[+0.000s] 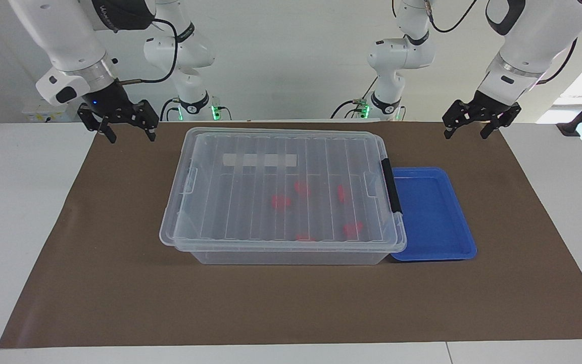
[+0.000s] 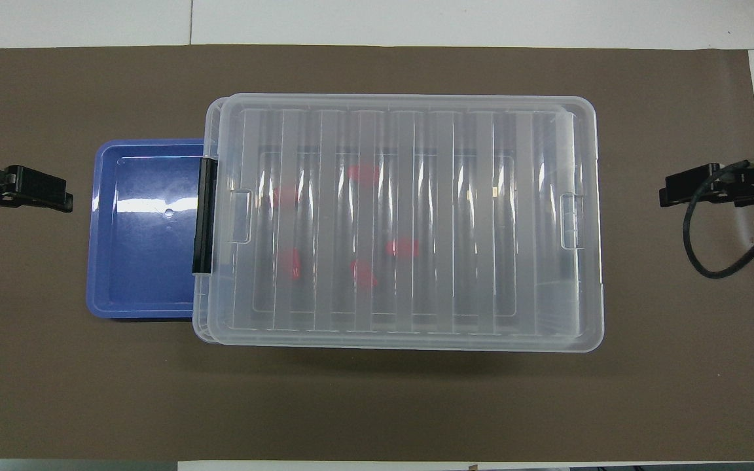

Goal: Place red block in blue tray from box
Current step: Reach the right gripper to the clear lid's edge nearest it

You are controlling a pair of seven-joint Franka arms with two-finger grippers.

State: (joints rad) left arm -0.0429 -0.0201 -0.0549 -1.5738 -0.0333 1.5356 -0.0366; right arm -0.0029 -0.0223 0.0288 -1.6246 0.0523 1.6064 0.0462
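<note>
Brown mat (image 1: 119, 303): covers the middle of the white table (image 1: 13, 212), filling most of the frame in both views.
Box (image 1: 283, 192): clear plastic bin at the centre of the frame, standing on the mat with its ribbed clear lid (image 2: 403, 219) shut on top.
Latch handle (image 1: 391, 185): black, on the box end that faces the blue tray, right of centre in the facing view.
Red blocks: several lie on the box floor, blurred through the lid; one red block (image 1: 281, 201) is near the middle of the box, others (image 1: 352, 229) sit toward the tray end.
Blue tray (image 1: 435, 215): shallow, on the mat just beside the latch end of the box, lower right of centre in the facing view and left of centre (image 2: 144, 229) in the overhead view; the lid's rim overlaps its edge in the overhead view.
Right claw (image 1: 128, 130): upper left of the facing view, up in the air over the mat's corner by the box's plain end; its two fingers stand spread apart and it holds nothing. In the overhead view it shows at the right edge (image 2: 691, 186).
Left claw (image 1: 465, 129): upper right of the facing view, raised over the mat's corner near the tray; fingers spread, nothing between them. This arm waits.
</note>
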